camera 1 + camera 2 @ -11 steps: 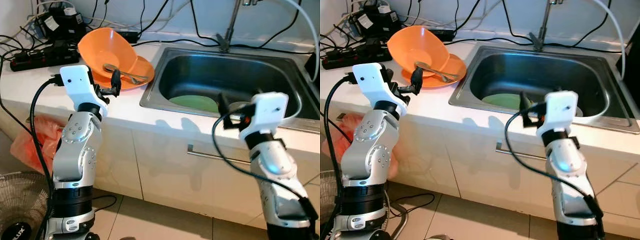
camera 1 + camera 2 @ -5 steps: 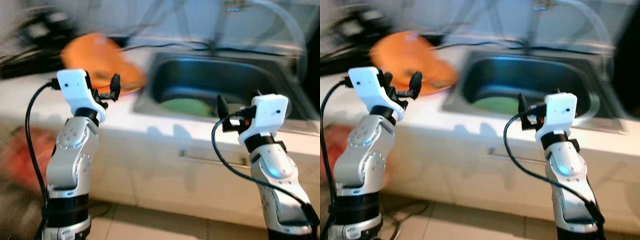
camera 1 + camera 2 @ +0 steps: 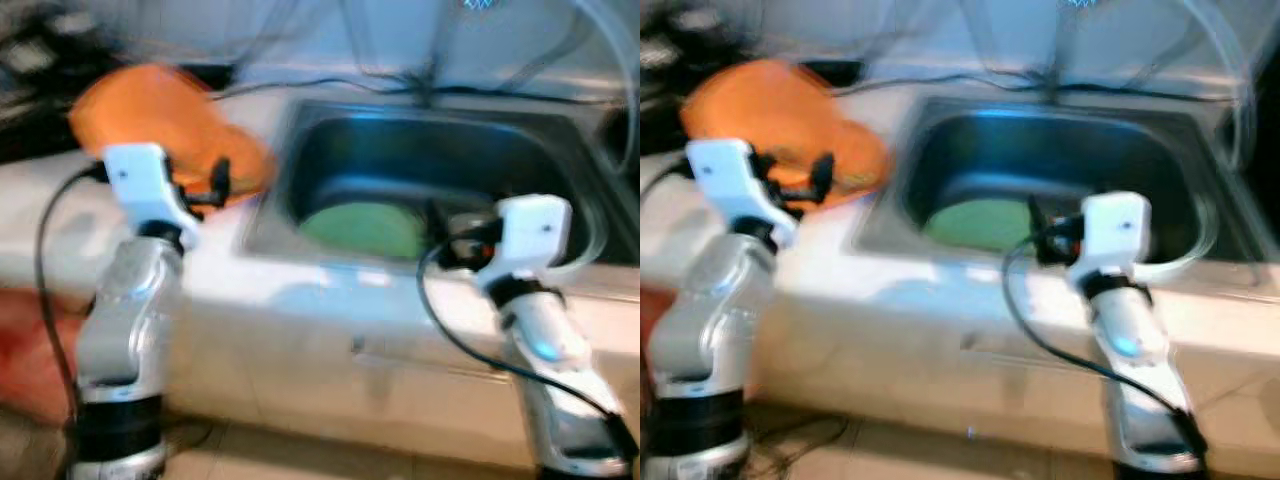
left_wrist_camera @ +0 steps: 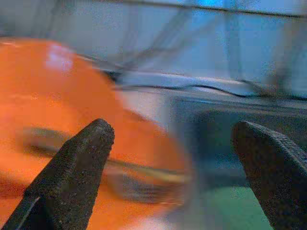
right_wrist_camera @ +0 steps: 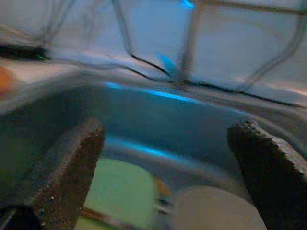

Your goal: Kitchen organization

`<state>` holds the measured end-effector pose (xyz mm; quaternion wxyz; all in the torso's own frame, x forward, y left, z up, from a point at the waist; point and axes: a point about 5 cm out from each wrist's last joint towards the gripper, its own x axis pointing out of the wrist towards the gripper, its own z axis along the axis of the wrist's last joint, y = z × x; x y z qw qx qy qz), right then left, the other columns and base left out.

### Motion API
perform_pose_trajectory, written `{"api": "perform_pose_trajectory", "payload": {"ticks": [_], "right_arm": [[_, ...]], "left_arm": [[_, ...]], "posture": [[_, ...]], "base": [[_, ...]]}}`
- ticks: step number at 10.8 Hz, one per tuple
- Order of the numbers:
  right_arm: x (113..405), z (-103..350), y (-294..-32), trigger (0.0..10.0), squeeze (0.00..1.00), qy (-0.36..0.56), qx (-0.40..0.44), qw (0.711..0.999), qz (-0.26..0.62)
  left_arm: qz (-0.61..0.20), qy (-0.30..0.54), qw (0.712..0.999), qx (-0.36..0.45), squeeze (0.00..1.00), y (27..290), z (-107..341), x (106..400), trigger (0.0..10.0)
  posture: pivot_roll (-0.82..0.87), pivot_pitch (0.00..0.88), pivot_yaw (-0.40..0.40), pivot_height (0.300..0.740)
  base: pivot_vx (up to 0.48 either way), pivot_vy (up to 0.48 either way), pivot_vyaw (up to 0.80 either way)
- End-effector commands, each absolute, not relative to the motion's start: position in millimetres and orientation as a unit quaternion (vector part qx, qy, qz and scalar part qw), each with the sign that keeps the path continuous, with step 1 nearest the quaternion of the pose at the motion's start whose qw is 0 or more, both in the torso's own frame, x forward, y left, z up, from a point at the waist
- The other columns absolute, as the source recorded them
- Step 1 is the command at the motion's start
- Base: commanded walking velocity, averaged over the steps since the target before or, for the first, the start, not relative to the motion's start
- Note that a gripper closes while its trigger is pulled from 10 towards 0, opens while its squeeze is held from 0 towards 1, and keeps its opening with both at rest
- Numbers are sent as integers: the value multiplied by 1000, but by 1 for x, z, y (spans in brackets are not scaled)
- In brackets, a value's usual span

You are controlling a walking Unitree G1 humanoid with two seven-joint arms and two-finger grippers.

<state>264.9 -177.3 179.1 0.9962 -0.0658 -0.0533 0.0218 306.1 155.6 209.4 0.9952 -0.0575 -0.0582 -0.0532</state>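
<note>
The white tabletop [image 3: 300, 290] is running across the blurred head views, with cabinet fronts below it. Set into it, from about 12 to 3 o'clock, the steel sink [image 3: 440, 160] is lying open, and a green plate [image 3: 365, 228] is resting on its floor toward the near wall. In the right wrist view a pale round dish [image 5: 213, 211] is sitting just beside that green plate [image 5: 122, 196] inside the basin. A faucet stem [image 5: 184, 45] is rising at the sink's far rim, and dark cables [image 3: 330, 85] are trailing along the back wall.

At about 10 o'clock an orange bowl [image 3: 150, 115] is leaning tilted on an orange plate [image 3: 245, 170] on the tabletop, just beside the sink's left rim. In the left wrist view metal cutlery [image 4: 120, 175] is lying across the orange plate, though the blur is hiding what kind.

The left gripper [image 3: 212, 185] is hovering at the near edge of the orange dishes, its fingers [image 4: 72, 172] spreading wide and gripping nothing; the cutlery is showing between them, farther off. The right gripper [image 3: 445, 228] is hanging over the sink's near rim, pointing at the green plate, its fingers [image 5: 62, 167] also spreading wide and gripping nothing, with the plate and pale dish lying between and beyond them.
</note>
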Motion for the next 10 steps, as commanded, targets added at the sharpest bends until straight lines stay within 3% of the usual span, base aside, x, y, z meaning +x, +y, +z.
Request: {"api": "perform_pose_trajectory", "payload": {"ticks": [1,6,10], "right_arm": [[266,186,-167,10000,0,-66,-59,995,42],[269,186,-165,10000,0,-65,-62,995,51],[267,176,-154,10000,0,-16,-37,992,117]], "left_arm": [[-32,-67,996,-48,0,168,215,303,10000],[-29,-60,997,-49,0,165,213,307,10000],[-19,-53,998,-35,0,166,211,314,10000]], "posture": [[113,85,20,740],[103,66,19,740],[102,76,28,740]], "base": [[0,0,0],[0,0,0],[0,0,0]]}}
